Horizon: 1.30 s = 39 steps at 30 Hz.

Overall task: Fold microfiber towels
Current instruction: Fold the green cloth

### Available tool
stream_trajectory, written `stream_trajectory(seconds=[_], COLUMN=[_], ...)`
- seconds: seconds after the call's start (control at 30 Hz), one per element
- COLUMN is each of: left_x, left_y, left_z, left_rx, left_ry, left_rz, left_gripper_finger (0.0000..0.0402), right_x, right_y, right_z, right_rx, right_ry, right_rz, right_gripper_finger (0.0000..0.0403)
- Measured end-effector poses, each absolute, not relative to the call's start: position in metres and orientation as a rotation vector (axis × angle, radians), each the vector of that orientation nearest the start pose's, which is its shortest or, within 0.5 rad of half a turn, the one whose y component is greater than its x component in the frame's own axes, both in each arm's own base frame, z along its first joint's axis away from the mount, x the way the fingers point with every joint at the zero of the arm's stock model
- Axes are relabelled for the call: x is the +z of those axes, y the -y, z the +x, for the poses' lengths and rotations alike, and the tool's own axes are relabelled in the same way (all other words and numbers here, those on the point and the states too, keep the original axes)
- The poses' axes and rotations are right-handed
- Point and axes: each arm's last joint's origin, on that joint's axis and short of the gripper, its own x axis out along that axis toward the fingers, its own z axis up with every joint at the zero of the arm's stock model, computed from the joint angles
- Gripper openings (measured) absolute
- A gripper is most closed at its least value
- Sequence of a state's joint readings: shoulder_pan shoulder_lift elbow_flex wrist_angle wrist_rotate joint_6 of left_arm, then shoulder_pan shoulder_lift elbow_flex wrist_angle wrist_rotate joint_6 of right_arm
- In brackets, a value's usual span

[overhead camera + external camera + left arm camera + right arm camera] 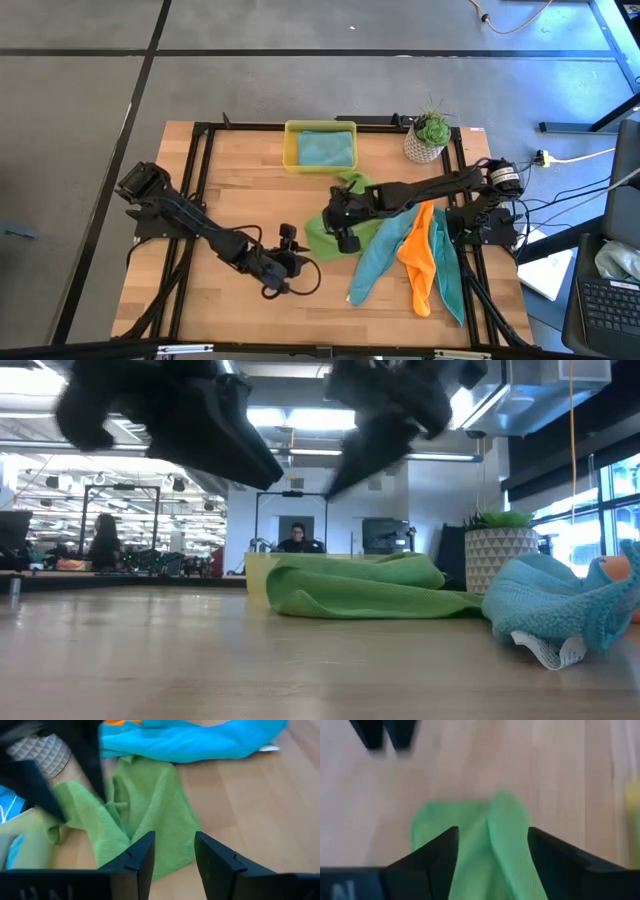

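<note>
A lime green microfiber towel (322,228) lies crumpled on the middle of the table, seen too in the low view (360,588). My right gripper (347,240) hangs open just above it, the cloth showing between its fingers in the right wrist view (492,850), and the low view shows it clear of the cloth. My left gripper (290,268) is open over bare wood by the towel's near left edge (173,852). A teal towel (375,260), an orange one (420,255) and another teal one (447,268) lie bunched lengthwise to the right.
A yellow tray (291,150) with a teal towel (327,148) in it stands at the far edge. A potted plant (430,135) is at the far right corner. Bare wood lies to the left and along the near edge.
</note>
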<state>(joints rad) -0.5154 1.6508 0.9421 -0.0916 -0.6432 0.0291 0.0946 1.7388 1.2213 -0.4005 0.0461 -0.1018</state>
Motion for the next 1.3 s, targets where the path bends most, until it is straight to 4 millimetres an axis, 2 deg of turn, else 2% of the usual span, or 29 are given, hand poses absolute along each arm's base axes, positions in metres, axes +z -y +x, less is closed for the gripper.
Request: stream_trajectory(seconds=[0.1, 0.27, 0.4, 0.5, 0.73, 0.93, 1.17, 1.3], left_x=[0.187, 0.163, 0.137, 0.129, 0.138, 0.140, 0.148, 0.153], left_y=[0.140, 0.130, 0.129, 0.129, 0.117, 0.107, 0.092, 0.082], left_z=[0.300, 0.317, 0.322, 0.323, 0.328, 0.335, 0.346, 0.352], left_rx=[0.075, -0.075, -0.128, -0.145, -0.096, -0.256, -0.308, -0.367], left_ry=[-0.689, -0.754, -0.817, -0.837, -0.809, -0.787, -0.764, -0.836], left_rz=[0.430, 0.401, 0.504, 0.571, 0.560, 0.518, 0.528, 0.485], left_gripper_finger=[0.0127, 0.0127, 0.0127, 0.0127, 0.0134, 0.0137, 0.0136, 0.0136], right_x=[0.210, 0.198, 0.187, 0.180, 0.172, 0.166, 0.155, 0.151], right_y=[-0.031, -0.041, -0.051, -0.056, -0.064, -0.068, -0.075, -0.079], right_z=[0.351, 0.334, 0.319, 0.307, 0.288, 0.278, 0.276, 0.274], right_rx=[0.006, -0.024, -0.013, -0.023, -0.058, -0.044, 0.032, 0.065], right_ry=[-1.071, -1.205, -1.246, -1.276, -1.241, -1.175, -1.097, -1.068], right_rz=[-0.121, -0.080, -0.077, -0.060, -0.027, -0.014, -0.006, -0.021], right_gripper_finger=[0.0239, 0.0214, 0.0194, 0.0183, 0.0172, 0.0171, 0.0171, 0.0171])
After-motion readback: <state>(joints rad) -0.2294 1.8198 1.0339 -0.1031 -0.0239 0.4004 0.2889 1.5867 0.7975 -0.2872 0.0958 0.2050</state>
